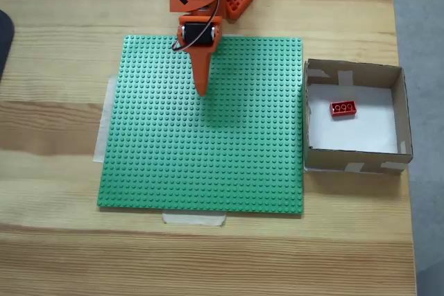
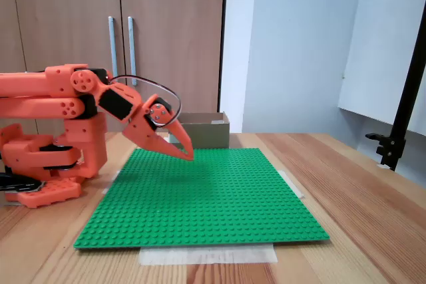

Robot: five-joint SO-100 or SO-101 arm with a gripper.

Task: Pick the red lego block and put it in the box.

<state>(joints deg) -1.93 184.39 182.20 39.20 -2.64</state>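
While red lego block (image 1: 343, 108) lies inside box (image 1: 354, 117), gripper (image 1: 202, 90), fingers together and empty, hovers over green baseplate (image 1: 208, 150) beside box. Risk, judged: a sweep boxward could nudge its wall.

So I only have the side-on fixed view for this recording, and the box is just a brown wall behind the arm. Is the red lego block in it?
Observer: Yes. In the top-down fixed view the red lego block lies on the white bottom of the box, studs up, near the wall facing the baseplate.
Operator: Is the end effector carrying anything?
Observer: No. From above, the end effector is a closed point over the green baseplate, with nothing in it.
Operator: Is it anywhere near the box?
Observer: No. From above, it hangs over the baseplate's far half near the arm's base, well apart from the box, which sits off the baseplate's right edge.
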